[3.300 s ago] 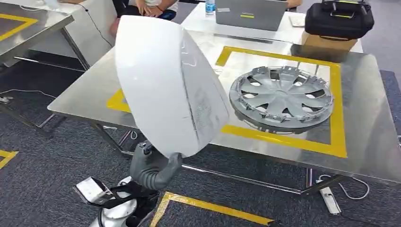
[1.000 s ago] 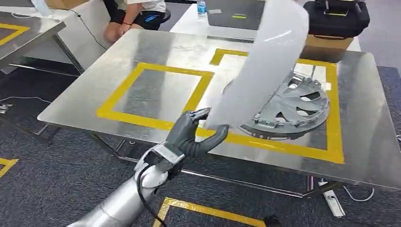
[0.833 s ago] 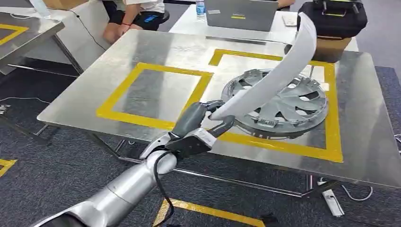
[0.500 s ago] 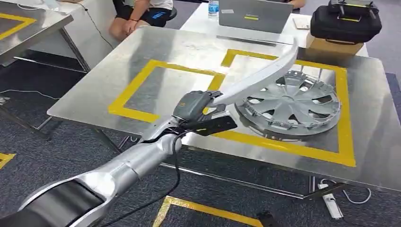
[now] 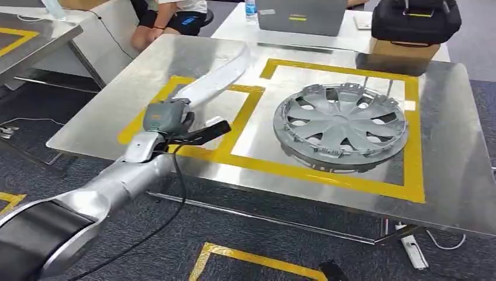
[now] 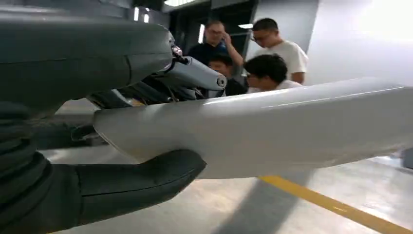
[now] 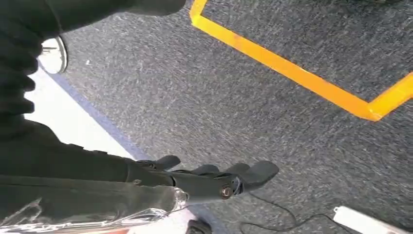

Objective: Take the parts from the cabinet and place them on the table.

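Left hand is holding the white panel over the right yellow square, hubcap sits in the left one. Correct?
Not quite: the squares are swapped. In the head view the left hand grips the white panel over the left yellow square, and the hubcap sits in the right yellow square. The grip itself is right; the left wrist view shows the hand's thumb under the panel.

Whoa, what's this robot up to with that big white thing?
The robot's left hand grips one end of a long white curved panel and holds it low over the left yellow-taped square on the metal table. A grey wheel cover already lies in the right-hand square. The right hand hangs over the carpet, holding nothing. People stand nearby.
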You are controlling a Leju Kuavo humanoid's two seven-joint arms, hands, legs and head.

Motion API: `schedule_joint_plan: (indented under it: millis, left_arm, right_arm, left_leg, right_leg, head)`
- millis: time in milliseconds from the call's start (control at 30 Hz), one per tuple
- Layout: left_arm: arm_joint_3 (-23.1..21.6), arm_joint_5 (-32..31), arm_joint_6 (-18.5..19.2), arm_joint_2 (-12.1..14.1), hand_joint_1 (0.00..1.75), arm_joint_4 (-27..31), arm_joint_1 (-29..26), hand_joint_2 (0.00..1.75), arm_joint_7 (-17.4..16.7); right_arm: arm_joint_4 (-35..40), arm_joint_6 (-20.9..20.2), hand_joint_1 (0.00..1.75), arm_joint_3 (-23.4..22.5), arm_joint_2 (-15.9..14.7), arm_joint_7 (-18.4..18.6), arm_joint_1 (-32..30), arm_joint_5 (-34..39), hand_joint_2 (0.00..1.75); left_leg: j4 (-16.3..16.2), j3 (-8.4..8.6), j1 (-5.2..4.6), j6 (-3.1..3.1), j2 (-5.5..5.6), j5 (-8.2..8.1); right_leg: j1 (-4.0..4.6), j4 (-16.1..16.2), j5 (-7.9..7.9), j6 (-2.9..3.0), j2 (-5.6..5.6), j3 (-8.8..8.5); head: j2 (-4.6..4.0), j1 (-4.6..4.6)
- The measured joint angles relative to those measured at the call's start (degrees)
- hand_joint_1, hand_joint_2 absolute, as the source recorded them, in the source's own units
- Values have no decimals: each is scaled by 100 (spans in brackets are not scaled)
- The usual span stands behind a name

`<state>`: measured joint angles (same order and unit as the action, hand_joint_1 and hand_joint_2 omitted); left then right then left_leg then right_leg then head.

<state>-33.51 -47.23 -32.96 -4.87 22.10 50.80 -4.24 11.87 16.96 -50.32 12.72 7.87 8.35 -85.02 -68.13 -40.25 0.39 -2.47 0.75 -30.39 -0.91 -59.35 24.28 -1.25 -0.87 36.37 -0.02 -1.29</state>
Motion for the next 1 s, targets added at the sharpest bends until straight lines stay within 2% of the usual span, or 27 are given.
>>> schedule_joint_plan:
  millis: [33, 67, 100, 133, 200, 233, 267, 367, 400, 433, 467, 533, 567, 600, 633, 700, 733, 767, 867, 900, 933, 967, 1000]
  left_arm:
    - [13, -24, 50, 66, 175, -35, -8, 175, -41]
    - [24, -55, 162, 148, 175, -90, -29, 175, -65]
    - [35, -85, 298, 207, 175, -129, -63, 175, -67]
    - [48, -107, 468, 251, 175, -155, -83, 175, -32]
    - [63, -157, 786, 321, 175, -205, -96, 175, 77]
    - [63, -170, 872, 336, 175, -221, -97, 175, 112]
    - [63, -216, 975, 341, 175, -229, -96, 175, 129]
    - [52, -324, 1353, 338, 175, -275, -211, 175, 138]
    - [48, -363, 1414, 334, 175, -293, -221, 175, 138]
    - [48, -409, 1454, 321, 175, -295, -211, 175, 138]
    - [48, -444, 1526, 306, 175, -297, -209, 175, 136]
    - [44, -506, 1632, 301, 175, -317, -245, 175, 153]
    - [41, -516, 1643, 301, 175, -321, -264, 175, 177]
    - [41, -522, 1672, 299, 175, -323, -272, 175, 221]
    - [41, -529, 1694, 299, 175, -323, -273, 175, 256]
    - [41, -590, 1709, 297, 175, -323, -264, 175, 309]
    - [41, -647, 1733, 297, 0, -323, -258, 175, 317]
    - [41, -702, 1735, 295, 0, -323, -250, 175, 326]
    - [39, -769, 1720, 286, 0, -325, -272, 175, 427]
    - [39, -782, 1698, 277, 0, -323, -268, 175, 486]
    - [39, -782, 1670, 275, 0, -323, -264, 175, 540]
    - [44, -780, 1608, 268, 0, -323, -250, 175, 599]
    - [61, -780, 1502, 241, 0, -323, -245, 175, 688]
  right_arm:
    - [0, 0, 0, -2, -2, 0, -4, 0, 175]
    - [0, -4, 0, 0, -4, -2, -9, 0, 175]
    - [0, -9, 0, 0, -4, -4, -12, 0, 175]
    - [0, -13, 0, 0, -4, -15, -13, 0, 175]
    - [0, -31, 0, 7, -4, -37, -8, -2, 175]
    - [0, -35, 0, 9, -4, -46, 1, 0, 175]
    - [0, -39, 0, 9, -4, -68, 17, 0, 175]
    - [0, -59, 0, 15, -2, -122, 37, 0, 175]
    - [0, -59, 0, 26, -4, -125, 42, 0, 175]
    - [0, -59, 0, 40, -4, -125, 46, -2, 175]
    - [0, -59, 0, 44, -2, -125, 62, -2, 175]
    - [0, -59, 0, 52, -4, -118, 83, -2, 175]
    - [0, -59, 0, 55, -4, -109, 75, -2, 175]
    - [0, -59, 0, 57, -4, -94, 60, -4, 175]
    - [0, -59, 0, 57, -4, -83, 49, -9, 175]
    - [0, -59, 0, 64, -4, -66, 52, -15, 175]
    - [0, -59, 0, 70, -4, -68, 53, -15, 0]
    - [-2, -61, 0, 81, -4, -68, 60, -13, 0]
    - [0, -63, 0, 94, -4, -61, 40, -9, 0]
    - [0, -63, 0, 94, -4, -57, 42, -6, 0]
    - [0, -63, 0, 99, -4, -52, 45, -7, 0]
    - [0, -61, 0, 101, -4, -52, 55, -7, 0]
    - [0, -61, 0, 103, -4, -55, 64, -7, 0]
  left_leg:
    - [-472, -244, 0, -8, 0, -167]
    - [-732, -398, 1, -11, -1, -203]
    - [-717, -412, 3, -5, -2, -96]
    - [-478, -322, 3, 6, -2, 116]
    - [493, 146, 5, 34, -10, 648]
    - [866, 339, 4, 34, -22, 750]
    - [1054, 406, 5, 53, -5, 665]
    - [1009, 390, -23, 139, -7, 668]
    - [1035, 404, 20, 182, -13, 692]
    - [1035, 408, 26, 220, -13, 686]
    - [1035, 411, 25, 253, -9, 683]
    - [1034, 414, 14, 264, -9, 679]
    - [1033, 415, 9, 267, -9, 677]
    - [1033, 421, 6, 271, -8, 673]
    - [1033, 432, 6, 274, -1, 669]
    - [1032, 465, 10, 255, 4, 652]
    - [1032, 478, 7, 235, 8, 640]
    - [998, 457, -42, 199, 17, 622]
    - [1060, 466, -18, 112, 17, 676]
    - [1060, 471, -21, 75, 19, 664]
    - [997, 441, -15, 45, 2, 586]
    - [765, 333, -17, 21, -5, 419]
    - [346, 140, -6, 1, -7, 192]
  right_leg:
    - [0, -1, 4, 6, 3, -1]
    - [1, -1, 5, 7, 3, -4]
    - [0, -2, 6, 9, 1, -10]
    - [0, -3, 9, 10, -3, -17]
    - [-3, -5, 27, -16, -1, -50]
    - [21, -6, 39, -44, 1, -45]
    - [56, -55, 65, -77, 3, -21]
    - [39, 30, 28, -154, 4, -52]
    - [38, 15, 59, -187, 4, -33]
    - [40, -127, 176, -216, 29, 33]
    - [38, -460, 371, -238, 36, 172]
    - [35, -1426, 767, -256, 39, 633]
    - [36, -1739, 845, -261, 38, 797]
    - [36, -1776, 783, -260, 39, 841]
    - [38, -1560, 597, -249, 39, 743]
    - [36, -609, 93, -218, 43, 289]
    - [36, -173, -59, -202, 55, 65]
    - [45, 20, 34, -187, 51, -67]
    - [73, -13, 12, -101, 24, -13]
    - [45, 26, -17, -57, 28, -28]
    - [25, 48, -31, -36, 25, -48]
    - [21, 52, -30, -7, 29, -51]
    - [20, 52, -28, 2, 31, -51]
  head:
    - [0, -4]
    - [0, -4]
    - [0, -7]
    - [0, -13]
    - [0, -13]
    - [0, -15]
    - [0, -22]
    - [0, 7]
    - [0, -11]
    - [0, 29]
    - [0, 79]
    - [0, 83]
    - [0, 79]
    - [0, 81]
    - [0, 81]
    - [0, 81]
    - [0, 83]
    - [0, 85]
    - [0, 55]
    - [0, 61]
    - [0, 52]
    - [0, 11]
    - [0, 2]
